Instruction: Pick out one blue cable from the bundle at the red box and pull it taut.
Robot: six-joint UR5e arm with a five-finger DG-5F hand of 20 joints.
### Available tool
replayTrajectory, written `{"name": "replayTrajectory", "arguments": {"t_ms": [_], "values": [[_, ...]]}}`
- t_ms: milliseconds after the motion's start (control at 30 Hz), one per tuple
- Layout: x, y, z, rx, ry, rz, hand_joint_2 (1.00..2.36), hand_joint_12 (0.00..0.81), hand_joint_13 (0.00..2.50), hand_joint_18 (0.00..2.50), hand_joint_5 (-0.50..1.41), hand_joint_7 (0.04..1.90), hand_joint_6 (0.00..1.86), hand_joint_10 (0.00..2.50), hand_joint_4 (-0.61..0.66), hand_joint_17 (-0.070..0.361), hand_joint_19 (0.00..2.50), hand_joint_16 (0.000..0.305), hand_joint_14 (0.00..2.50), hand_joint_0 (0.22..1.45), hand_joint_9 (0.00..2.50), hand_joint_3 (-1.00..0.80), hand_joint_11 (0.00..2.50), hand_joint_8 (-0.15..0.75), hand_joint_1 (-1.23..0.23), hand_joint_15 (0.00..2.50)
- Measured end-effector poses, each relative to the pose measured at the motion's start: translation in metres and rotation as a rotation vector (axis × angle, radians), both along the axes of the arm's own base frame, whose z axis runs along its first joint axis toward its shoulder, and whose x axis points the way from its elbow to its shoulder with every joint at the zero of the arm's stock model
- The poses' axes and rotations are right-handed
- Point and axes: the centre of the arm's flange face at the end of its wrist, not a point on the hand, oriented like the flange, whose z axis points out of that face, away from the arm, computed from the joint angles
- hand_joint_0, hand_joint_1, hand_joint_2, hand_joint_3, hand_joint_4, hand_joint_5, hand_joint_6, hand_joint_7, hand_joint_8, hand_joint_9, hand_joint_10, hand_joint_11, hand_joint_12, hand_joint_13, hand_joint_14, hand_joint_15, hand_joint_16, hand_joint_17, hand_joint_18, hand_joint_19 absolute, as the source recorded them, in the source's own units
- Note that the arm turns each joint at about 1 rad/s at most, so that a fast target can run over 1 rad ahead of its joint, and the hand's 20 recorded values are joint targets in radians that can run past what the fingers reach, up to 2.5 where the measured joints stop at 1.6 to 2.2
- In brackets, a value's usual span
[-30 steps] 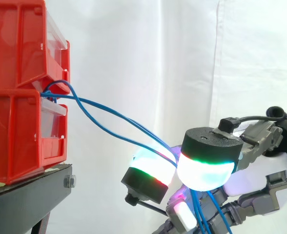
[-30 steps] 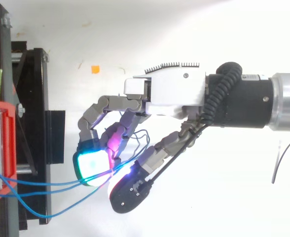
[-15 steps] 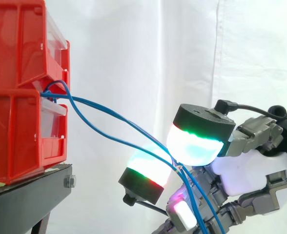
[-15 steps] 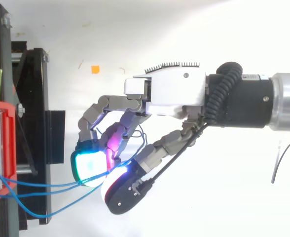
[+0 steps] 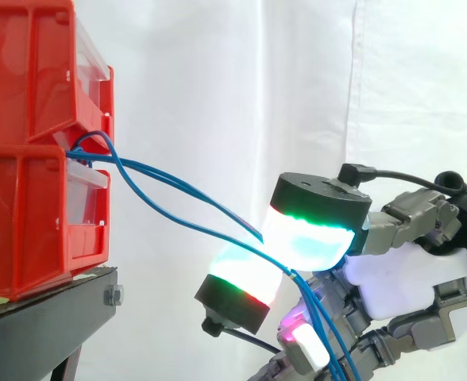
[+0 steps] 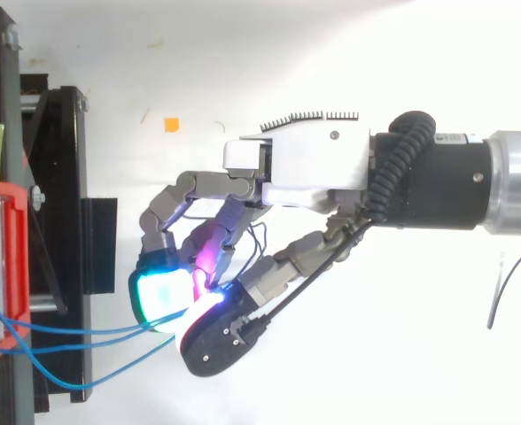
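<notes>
Hand right of red box, fingers curled, glowing pads pinching blue cables. Cables slope down from box front to pads, one strand sagging; loose ends hang below hand. Box sits on black stand. White curtain behind box.

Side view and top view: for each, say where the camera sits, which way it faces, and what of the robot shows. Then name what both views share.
Side view: beside the work at about its height, looking level across at the red bins on the black stand; the hand enters from the right.
Top view: above the work, looking down; the hand and arm reach in from the right edge.
Shared: the bins, the stand, and the fingers pinching the blue cables.
</notes>
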Motion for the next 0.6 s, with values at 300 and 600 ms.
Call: {"name": "replayTrajectory", "arguments": {"t_ms": [300,600], "values": [[-0.0002,-0.0001,-0.0006,0.000,0.003,0.000,1.01,0.180,0.64,0.65,-0.15,1.26,0.92,0.02,-0.23,0.064,0.33,0.029,0.01,0.81,1.10,-0.42,0.58,0.250,-0.96,0.25],[-0.0015,-0.0002,-0.0015,-0.002,0.012,0.000,1.01,0.213,0.61,0.59,-0.17,1.26,0.95,0.02,-0.29,0.076,0.34,0.034,0.01,0.87,1.06,-0.40,0.58,0.209,-0.94,0.24]]}}
